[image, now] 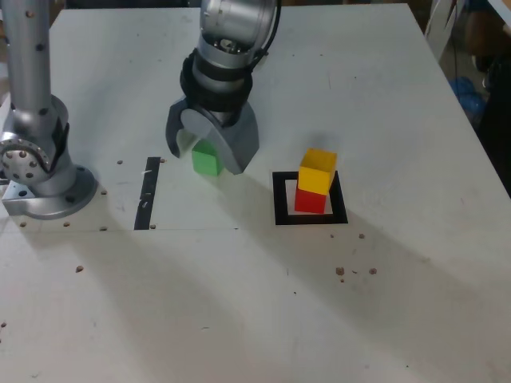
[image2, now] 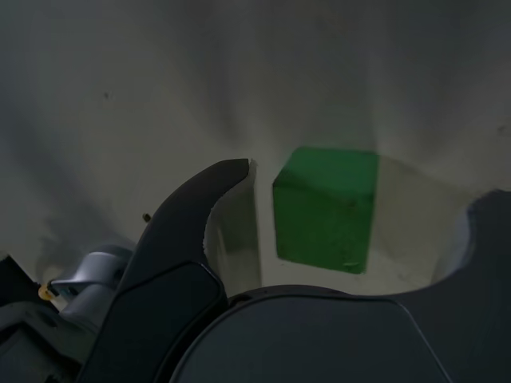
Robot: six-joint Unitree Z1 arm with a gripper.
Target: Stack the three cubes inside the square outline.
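My end effector (image: 209, 153) hangs spread around the green cube (image: 206, 159) — I'd centre it, then squeeze squarely before lifting toward the yellow cube (image: 318, 171).

The white worktop (image: 239, 303) is scuffed and faintly scratched, with small brown crumbs (image: 340, 271) scattered over its near part and a few more towards the exterior view's left edge. A short strip of black tape (image: 147, 193) lies flat on it, running front to back. Beyond the worktop's far corner on the exterior view's right, something blue (image: 466, 92) sits on the dim floor, too blurred to identify.
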